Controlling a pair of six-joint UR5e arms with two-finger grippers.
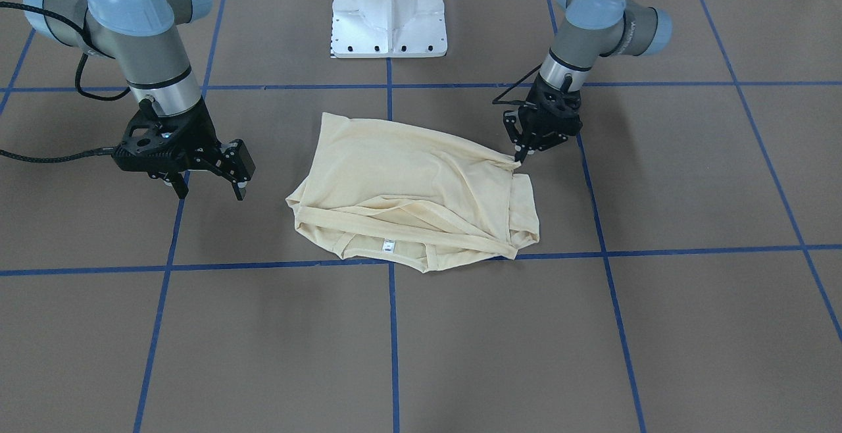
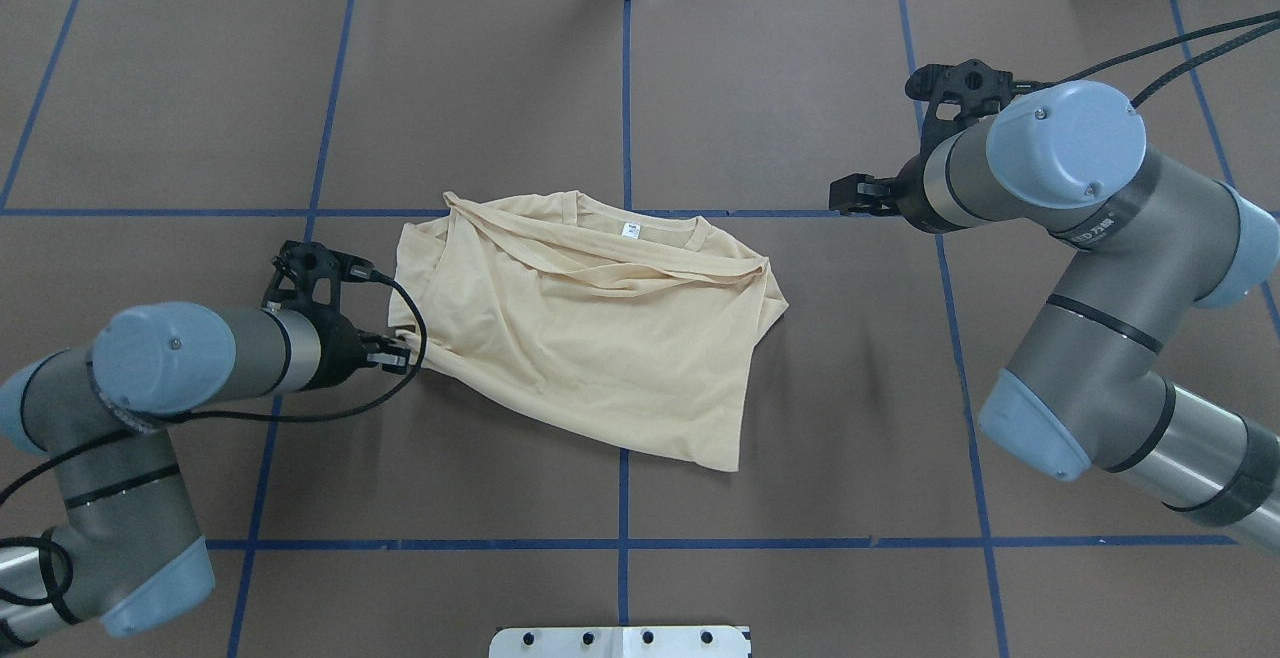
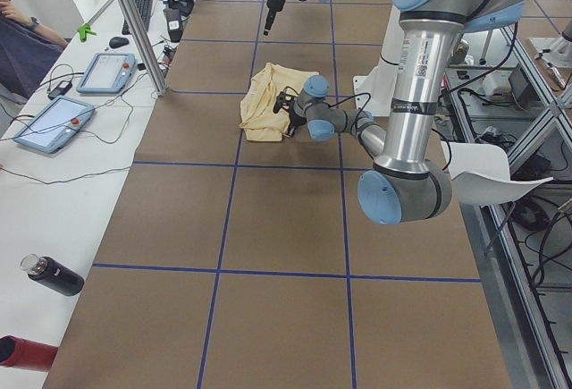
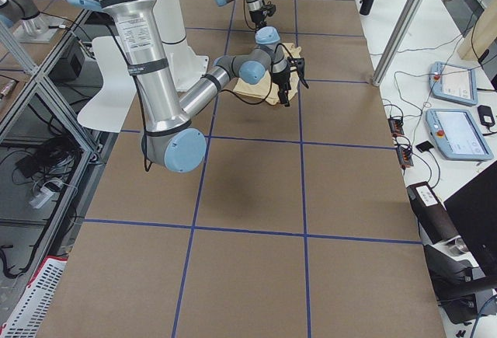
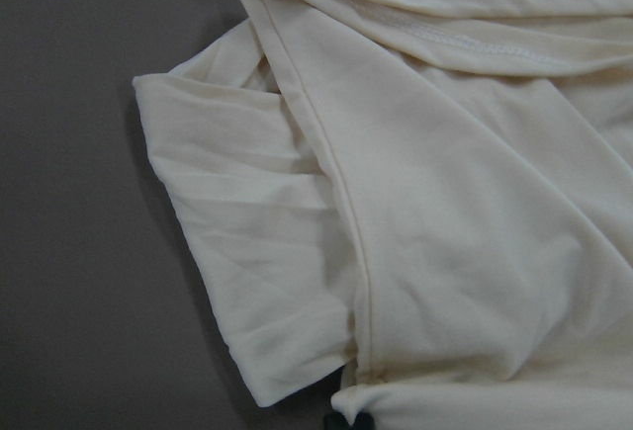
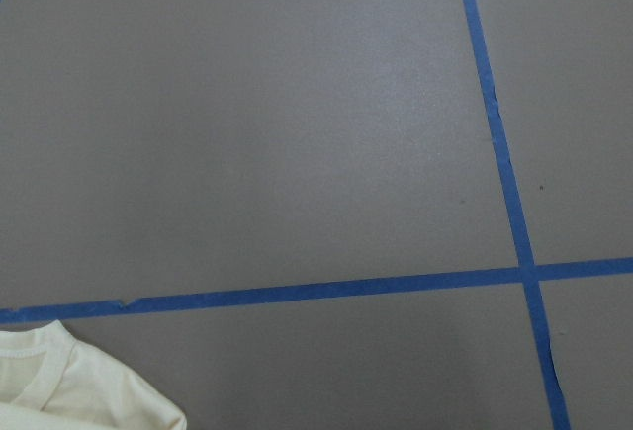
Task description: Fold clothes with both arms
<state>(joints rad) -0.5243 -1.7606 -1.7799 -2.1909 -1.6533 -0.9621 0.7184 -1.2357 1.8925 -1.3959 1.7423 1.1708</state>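
**Hidden or cut off.** I can read the right gripper (image 1: 209,186) clearly only from the front-facing camera. From overhead it sits almost wholly behind its own wrist, and I see just a black tip. The left wrist camera cuts off the left gripper (image 1: 521,155), apart from dark fingertips (image 5: 354,422) at the bottom edge. The right wrist camera shows no fingers, only the table (image 6: 297,133), blue tape lines (image 6: 297,292) and a rounded corner of the T-shirt (image 6: 49,390) at lower left. In both side views the grippers are too small for me to judge.

**Jaws.** The left gripper's jaws are together, clamped on a raised edge of the T-shirt, and the cloth puckers into a small peak at the fingertips. The right gripper's jaws are apart and grip nothing; they hang over bare table.

**T-shirt.** It is pale cream-yellow and lies on the table between the two sets of jaws, touching the left ones and well apart from the right ones. It is bunched into a rough, skewed four-sided heap with loose diagonal folds across the top. The neckline runs along the side away from the robot, and the small white neck tag (image 1: 389,245) shows inside it. I can trace only one sleeve among the folds, beside the left gripper. Only plain cloth faces up.
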